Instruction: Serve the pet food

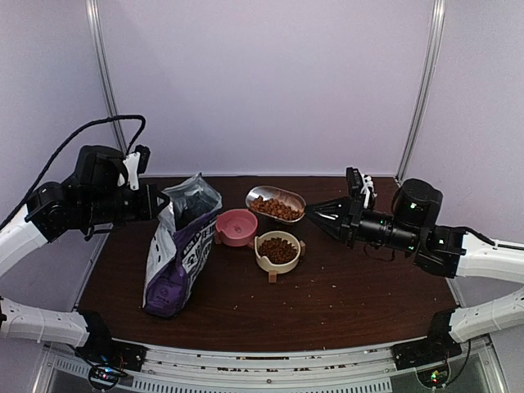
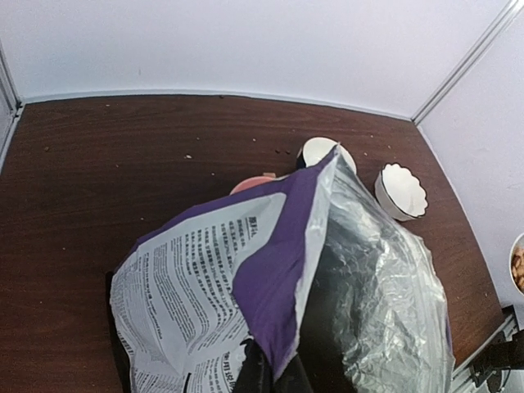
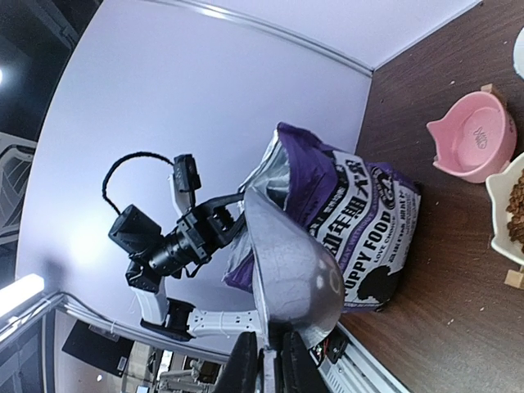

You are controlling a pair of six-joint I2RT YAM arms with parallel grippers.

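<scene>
Left end effector (image 1: 161,205) is pinched onto the bag (image 1: 176,254), right end effector (image 1: 318,214) clamped onto the scoop (image 1: 259,195) of pet food (image 1: 277,210).

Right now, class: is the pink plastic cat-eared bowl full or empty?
Empty. The pink plastic cat-eared bowl shows a bare inside, while the cream scalloped bowl beside it holds reddish-brown kibble.

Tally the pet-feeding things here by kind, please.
Bag: 1
Scoop: 1
Bowls: 4 (pink bowl, cream bowl holding pet food, plain white bowl, scalloped white bowl; both white ones hidden from overhead)
Total: 6
</scene>
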